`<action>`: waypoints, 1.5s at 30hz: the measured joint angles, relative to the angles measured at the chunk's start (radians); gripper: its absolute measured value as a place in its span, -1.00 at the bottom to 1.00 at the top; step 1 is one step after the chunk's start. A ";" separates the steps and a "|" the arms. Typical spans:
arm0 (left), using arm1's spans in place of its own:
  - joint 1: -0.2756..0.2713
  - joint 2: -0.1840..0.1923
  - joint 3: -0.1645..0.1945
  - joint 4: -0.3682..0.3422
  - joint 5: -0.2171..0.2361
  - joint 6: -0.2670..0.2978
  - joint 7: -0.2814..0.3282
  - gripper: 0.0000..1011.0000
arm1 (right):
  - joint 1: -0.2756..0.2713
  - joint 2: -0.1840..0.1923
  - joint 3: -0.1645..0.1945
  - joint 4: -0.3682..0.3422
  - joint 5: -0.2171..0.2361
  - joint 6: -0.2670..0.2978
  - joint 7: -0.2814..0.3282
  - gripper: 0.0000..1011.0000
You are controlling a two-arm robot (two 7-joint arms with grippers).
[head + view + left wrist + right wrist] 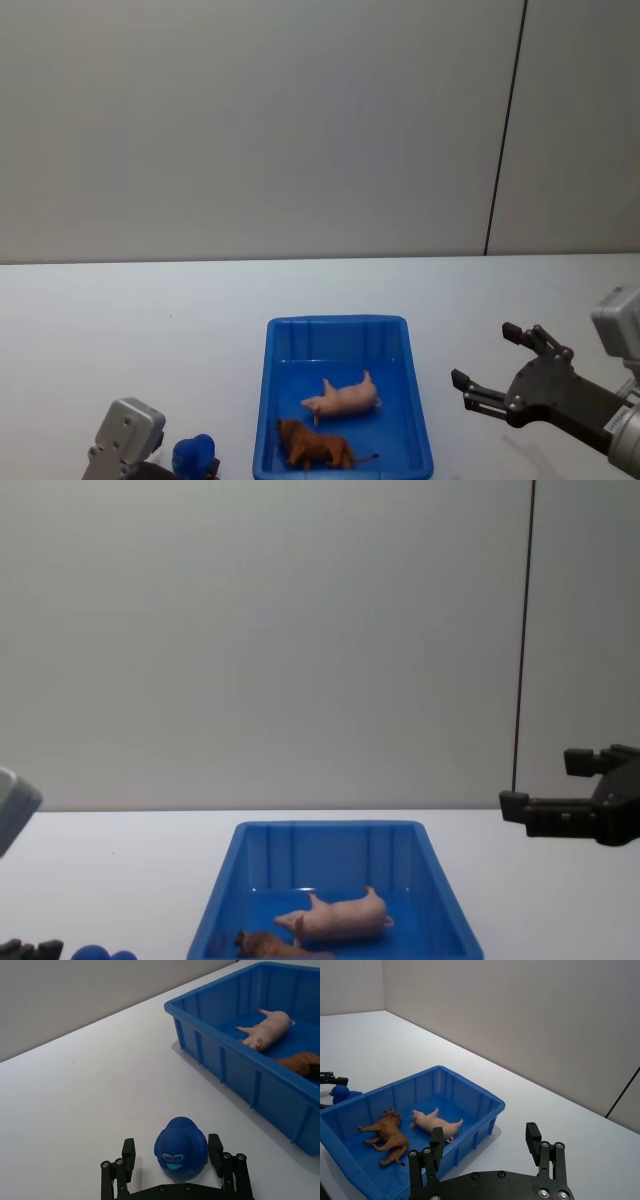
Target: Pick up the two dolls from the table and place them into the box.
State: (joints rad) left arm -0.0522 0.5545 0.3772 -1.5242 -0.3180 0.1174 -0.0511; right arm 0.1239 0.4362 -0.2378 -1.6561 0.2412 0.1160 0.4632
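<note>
Right fingers [492, 368] spread beside the box [420, 420] (left fingers [172, 1160] spread around a blue toy [180, 1147]).

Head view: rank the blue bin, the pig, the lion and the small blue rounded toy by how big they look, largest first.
1. The blue bin, by far the largest.
2. The lion and the pig, lying in the bin, look about alike, so I won't rank them.
3. The small blue rounded toy, at the bottom edge, looks smallest.

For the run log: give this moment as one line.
pig: in box | lion: in box | left gripper: open around blue duck | right gripper: open, empty
</note>
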 joint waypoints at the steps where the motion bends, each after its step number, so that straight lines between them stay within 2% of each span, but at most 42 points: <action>1: -0.002 -0.001 0.000 0.005 0.002 -0.001 -0.004 0.84 | 0.000 0.000 0.000 0.000 0.000 0.000 0.000 0.98; 6: -0.018 -0.009 -0.004 0.035 0.011 -0.009 -0.032 0.60 | 0.000 0.000 0.000 0.000 0.000 0.000 0.000 0.98; 7: -0.021 -0.010 -0.005 0.038 0.012 -0.011 -0.035 0.50 | 0.000 0.000 0.000 0.000 0.000 0.000 0.000 0.98; 10: -0.027 -0.012 -0.008 0.046 0.016 -0.016 -0.045 0.40 | 0.000 0.000 0.000 0.000 0.000 0.000 0.000 0.98; 12: -0.032 -0.012 -0.012 0.052 0.019 -0.022 -0.053 0.19 | 0.000 0.000 0.000 0.000 0.000 0.000 0.000 0.98; 17: -0.044 -0.009 -0.024 0.052 0.026 -0.034 -0.065 0.06 | 0.000 0.000 0.000 0.000 0.000 0.000 0.000 0.98; 28: -0.095 -0.006 -0.053 0.012 0.060 -0.064 -0.105 -0.08 | 0.000 0.000 0.000 0.000 0.000 0.000 0.000 0.98; 35: -0.144 -0.037 -0.050 -0.003 0.091 -0.081 -0.153 -0.17 | 0.000 0.000 0.000 0.000 0.000 0.000 0.000 0.98; 40: -0.181 -0.077 -0.032 -0.003 0.112 -0.091 -0.192 -0.24 | 0.000 0.000 0.000 0.000 0.000 0.000 0.000 0.98; 41: -0.188 -0.086 -0.028 -0.001 0.115 -0.093 -0.199 -0.22 | 0.000 0.000 0.000 0.000 0.000 0.000 0.000 0.98; 42: -0.197 -0.099 -0.020 0.002 0.119 -0.095 -0.210 -0.10 | 0.000 0.000 0.000 0.000 0.000 0.000 0.000 0.98; 44: -0.213 -0.121 -0.008 0.010 0.125 -0.100 -0.230 -0.07 | 0.000 0.000 0.000 0.000 0.000 0.000 0.000 0.98; 45: -0.213 -0.121 -0.008 0.010 0.125 -0.100 -0.230 0.02 | 0.000 0.000 0.000 0.000 0.000 0.000 0.000 0.98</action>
State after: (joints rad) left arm -0.2652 0.4333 0.3697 -1.5146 -0.1925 0.0171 -0.2806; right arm 0.1240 0.4362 -0.2379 -1.6560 0.2411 0.1162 0.4633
